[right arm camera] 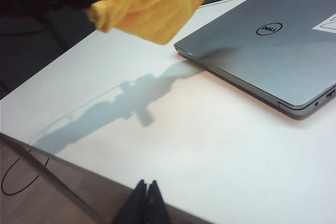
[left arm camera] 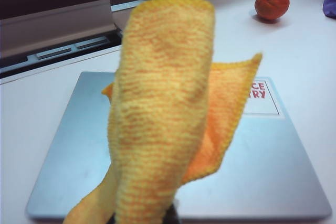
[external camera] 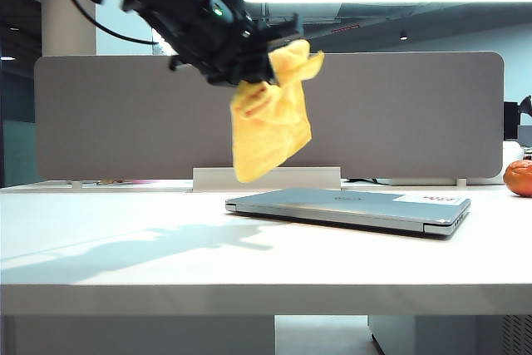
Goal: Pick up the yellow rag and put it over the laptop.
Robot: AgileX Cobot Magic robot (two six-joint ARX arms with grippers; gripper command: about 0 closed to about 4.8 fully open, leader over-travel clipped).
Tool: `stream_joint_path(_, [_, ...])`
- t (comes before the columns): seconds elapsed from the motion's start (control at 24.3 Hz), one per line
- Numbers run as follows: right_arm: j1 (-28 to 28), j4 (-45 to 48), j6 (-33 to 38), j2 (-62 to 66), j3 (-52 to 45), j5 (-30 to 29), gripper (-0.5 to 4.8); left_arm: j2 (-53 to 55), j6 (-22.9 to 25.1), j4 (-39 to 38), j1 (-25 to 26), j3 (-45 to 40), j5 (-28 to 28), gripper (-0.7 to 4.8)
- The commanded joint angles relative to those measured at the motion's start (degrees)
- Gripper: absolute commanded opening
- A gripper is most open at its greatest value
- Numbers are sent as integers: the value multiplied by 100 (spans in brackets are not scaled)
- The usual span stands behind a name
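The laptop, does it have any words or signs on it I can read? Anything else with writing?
"DELL", in a round logo on the laptop lid, seen in the right wrist view.
"CE" over "RY", red letter ends on the white sticker; the yellow rag hides the rest.
Exterior view: the sticker's red print is too small to read.
Nothing else carries writing.
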Motion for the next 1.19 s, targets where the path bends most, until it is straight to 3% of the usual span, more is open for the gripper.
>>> stream_joint_path(0.04, [-4,66,-15,-4,-24,9,3,426,22,111,-4,505,24,-6])
stream_joint_path(0.33, [-2,63,-17,-4,-24,9,3,1602,22,-247,-4,1878,260,-6])
stream_joint_path(0.49, [-2,63,-17,-4,-24,11,4,2586,15,-1169,-4,3202,267,-6])
stream_joint_path(0.7, [2,63,-17,-4,-24,11,4,3102,-24,-1873,-17,3842,756,1])
stream_joint_path(0.82, [0,63,-17,-4,-24,11,4,3145,-22,-2044,-33,3842,933,85])
stream_joint_path(0.99, [0,63,-17,-4,-24,11,4,3171,-22,-2186,-68,3842,1038,273])
stream_joint_path(1.19, [2,63,-17,-4,-24,11,4,3169,-302,-2085,-72,3849,1714,400])
